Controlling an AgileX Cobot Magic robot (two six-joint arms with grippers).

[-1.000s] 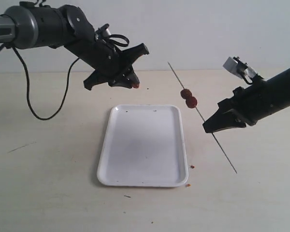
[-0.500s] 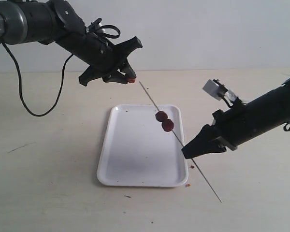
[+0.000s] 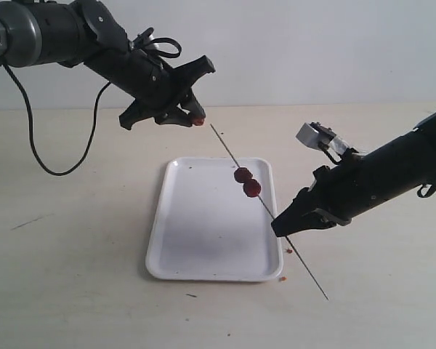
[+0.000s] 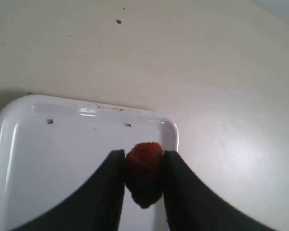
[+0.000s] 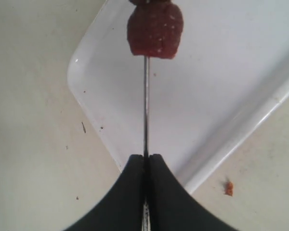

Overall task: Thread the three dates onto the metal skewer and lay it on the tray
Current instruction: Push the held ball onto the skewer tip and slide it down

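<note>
My right gripper (image 3: 280,226) (image 5: 145,158) is shut on the thin metal skewer (image 3: 225,146) (image 5: 145,106), holding it slanted in the air over the white tray (image 3: 196,240) (image 5: 216,96) (image 4: 48,159). Two dark red dates (image 3: 248,182) sit threaded mid-rod; the nearer one (image 5: 155,29) shows in the right wrist view. The third date (image 3: 197,120) (image 4: 144,168) is pinched in my left gripper (image 3: 192,118) (image 4: 143,163), held in the air just beyond the skewer's far tip, above the tray's far edge.
Small reddish crumbs (image 3: 283,278) (image 5: 228,187) lie on the beige table by the tray's near right corner. A black cable (image 3: 36,145) hangs from the left arm at the back left.
The right gripper swung the skewer with its two dates left and down, from right of the tray to over it. The left gripper shifted slightly left and up with its date, then held still.
</note>
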